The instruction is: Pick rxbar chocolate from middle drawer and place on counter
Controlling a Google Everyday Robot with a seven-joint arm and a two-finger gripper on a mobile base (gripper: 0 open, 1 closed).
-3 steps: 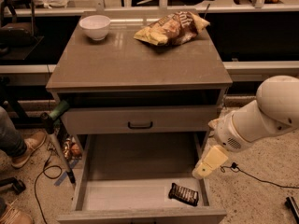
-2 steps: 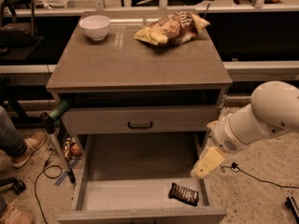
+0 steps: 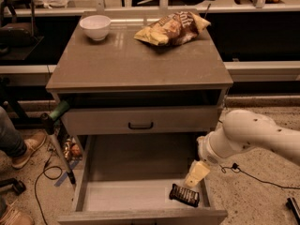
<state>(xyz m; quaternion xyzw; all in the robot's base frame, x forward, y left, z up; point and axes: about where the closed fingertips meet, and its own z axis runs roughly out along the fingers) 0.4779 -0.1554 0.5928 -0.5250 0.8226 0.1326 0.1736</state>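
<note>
Tan shoe [image 3: 29,148] at the far left edge, someone's foot on the speckled floor by the cabinet, with a thin black cable [image 3: 40,182] looping on the floor just beside it. Moving over, we've got a white bowl [image 3: 95,26] sitting upright on the back left corner of the counter [image 3: 131,62], that smooth grey-brown top slab. Further along the back of the same slab there's a crinkly yellow-brown chip bag [image 3: 174,27] lying flat, well apart from the bowl.

Under the top, the upper drawer front [image 3: 140,121] with its little black handle sticks out a little, with a dark gap above it. Below that the middle drawer [image 3: 122,193] is pulled way out toward us, floor mostly bare. The rxbar chocolate [image 3: 184,195] is lying flat in there, in the front right corner near the right wall, dark wrapper with pale lettering.

The gripper [image 3: 197,173] hangs inside the drawer just above and behind the bar, pale cream, tilted down toward it. We can't make out if it's touching the wrapper, and we can't say whether it's spread or closed up either. The fat white arm [image 3: 255,137] comes in from the right edge, and a black cord [image 3: 255,178] lies on the floor under it.
</note>
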